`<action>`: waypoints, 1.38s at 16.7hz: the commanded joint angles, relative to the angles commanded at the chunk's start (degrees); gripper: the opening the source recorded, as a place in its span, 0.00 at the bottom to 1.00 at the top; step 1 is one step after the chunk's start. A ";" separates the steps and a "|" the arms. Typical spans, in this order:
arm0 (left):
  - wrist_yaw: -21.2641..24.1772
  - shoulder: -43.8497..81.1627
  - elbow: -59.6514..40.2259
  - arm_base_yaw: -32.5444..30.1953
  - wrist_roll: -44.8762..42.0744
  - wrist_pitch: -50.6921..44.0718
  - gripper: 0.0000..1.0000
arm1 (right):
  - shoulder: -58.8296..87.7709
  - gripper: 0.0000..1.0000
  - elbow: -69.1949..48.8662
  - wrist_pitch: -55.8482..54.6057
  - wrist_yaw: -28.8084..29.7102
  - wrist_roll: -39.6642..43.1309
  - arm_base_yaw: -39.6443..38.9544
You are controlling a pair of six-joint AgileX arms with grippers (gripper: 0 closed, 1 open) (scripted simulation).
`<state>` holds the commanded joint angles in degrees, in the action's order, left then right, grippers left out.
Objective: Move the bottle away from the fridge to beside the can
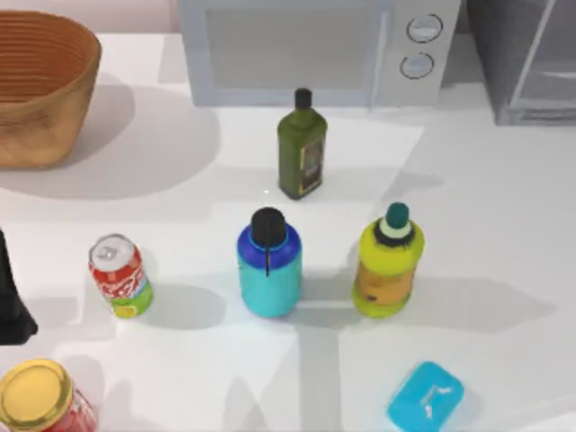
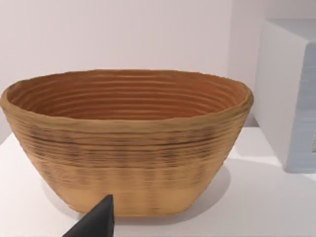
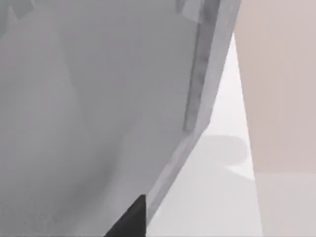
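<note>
The bottle (image 1: 268, 265), blue above, teal below, with a black cap and strap, stands upright in the middle of the table. The red can (image 1: 120, 276) stands to its left, a wide gap between them. The grey fridge (image 1: 526, 58) fills the far right corner; its grey side (image 3: 74, 98) looms close in the right wrist view, where a dark tip of my right gripper (image 3: 129, 221) shows. My left arm (image 1: 11, 301) is parked at the table's left edge, left of the can. A dark tip of my left gripper (image 2: 95, 221) points at the basket.
A yellow bottle with a green cap (image 1: 387, 263) stands right of the bottle, and a dark olive bottle (image 1: 301, 148) behind it. A grey microwave (image 1: 315, 45) lines the back. A woven basket (image 1: 40, 85) (image 2: 128, 143) sits far left. A gold-lidded red jar (image 1: 40, 400) and a blue block (image 1: 425, 396) lie near the front.
</note>
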<state>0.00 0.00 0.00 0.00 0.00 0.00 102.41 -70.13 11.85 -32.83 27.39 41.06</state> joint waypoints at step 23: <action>0.00 0.00 0.00 0.00 0.00 0.00 1.00 | 0.87 1.00 1.18 -12.21 31.83 -26.82 -38.86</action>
<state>0.00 0.00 0.00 0.00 0.00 0.00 103.28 -68.95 -0.36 -1.00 0.57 2.20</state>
